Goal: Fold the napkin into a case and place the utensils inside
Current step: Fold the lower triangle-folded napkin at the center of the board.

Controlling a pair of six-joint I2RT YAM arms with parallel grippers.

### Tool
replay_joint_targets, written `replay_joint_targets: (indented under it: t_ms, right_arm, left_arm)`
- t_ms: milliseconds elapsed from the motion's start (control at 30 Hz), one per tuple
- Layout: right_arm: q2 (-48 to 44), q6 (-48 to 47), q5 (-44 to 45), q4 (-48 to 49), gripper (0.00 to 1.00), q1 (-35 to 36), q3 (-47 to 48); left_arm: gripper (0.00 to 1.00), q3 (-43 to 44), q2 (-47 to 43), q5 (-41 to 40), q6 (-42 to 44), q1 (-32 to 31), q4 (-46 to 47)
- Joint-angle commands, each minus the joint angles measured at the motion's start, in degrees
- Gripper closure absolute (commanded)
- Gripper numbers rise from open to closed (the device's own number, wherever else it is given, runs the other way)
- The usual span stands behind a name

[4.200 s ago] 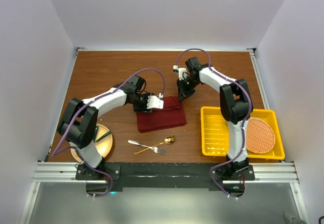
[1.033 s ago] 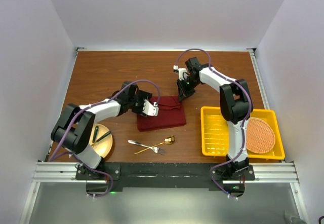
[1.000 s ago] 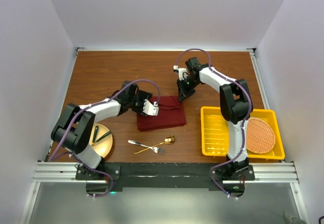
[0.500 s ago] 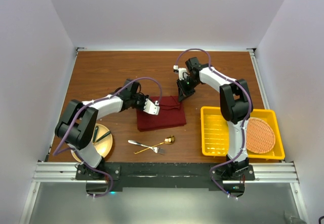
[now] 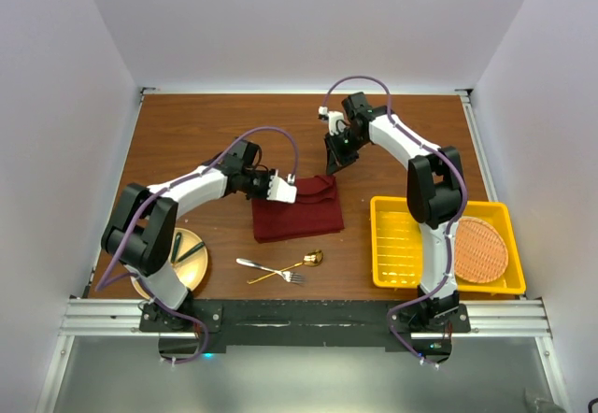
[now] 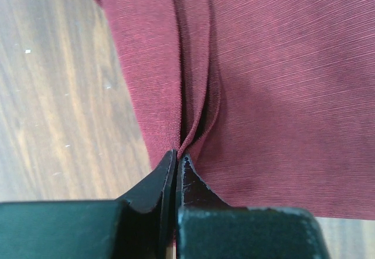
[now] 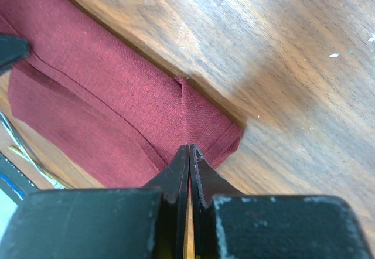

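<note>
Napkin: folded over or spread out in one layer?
Folded, partway. The napkin lies as a layered rectangle, not a narrow strip; the left wrist view shows stacked edges pinched in the left gripper.

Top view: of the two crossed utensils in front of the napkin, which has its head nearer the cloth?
The gold spoon: its bowl lies just off the napkin, while the silver fork has its tines farther away from it.

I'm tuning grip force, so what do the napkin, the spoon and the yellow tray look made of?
The napkin looks like soft woven fabric with a matte finish; fine thread lines and creases show. The spoon is likely metal with a polished gold finish, since it glints. The yellow tray is probably plastic, judging by its uniform bright colour and ribbed floor.
</note>
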Motion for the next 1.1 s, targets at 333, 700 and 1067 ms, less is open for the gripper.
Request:
replay_joint_targets:
  t_ms: [333,700,1067]
  right_arm:
    - [-0.7,0.2,-2.0,-0.2,0.99,0.2,-0.4]
    - [0.7,-1.9,1.1,0.3,0.99,0.4,-6.5]
    - [5.6,-1.8,5.9,4.1,0.99,0.5,-5.6]
  left_arm:
    - [1.0,-4.6,-4.0,2.6,-7.3,-2.4,-0.3]
    - [1.0,-11.2,-2.7,-2.4,-12.3,-5.3,5.2]
    - [1.0,-4.4,7.6,-12.4,-17.9,-4.2,5.5]
